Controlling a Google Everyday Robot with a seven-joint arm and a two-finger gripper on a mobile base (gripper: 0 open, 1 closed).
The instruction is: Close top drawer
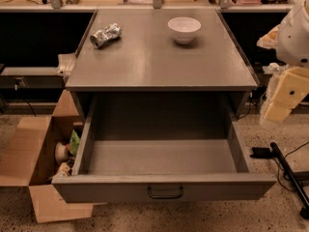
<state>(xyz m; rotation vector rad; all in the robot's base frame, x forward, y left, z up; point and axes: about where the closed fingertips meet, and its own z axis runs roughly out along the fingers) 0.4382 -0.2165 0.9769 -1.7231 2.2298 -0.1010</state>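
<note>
The top drawer (164, 190) of a grey metal cabinet stands pulled far out toward me. Its tall flat front panel has a small dark wire handle (165, 192) at the centre. The inside of the drawer (161, 156) holds nothing. My gripper (276, 111) is at the right edge of the view, on the cream and white arm. It hangs beside the cabinet's right side, above and to the right of the drawer's right front corner, and touches nothing.
On the cabinet top (159, 66) lie a crushed silver can (105, 35) and a white bowl (184, 29). An open cardboard box (34, 163) with items sits on the floor at the left. A black rod and cables (289, 173) lie on the floor at the right.
</note>
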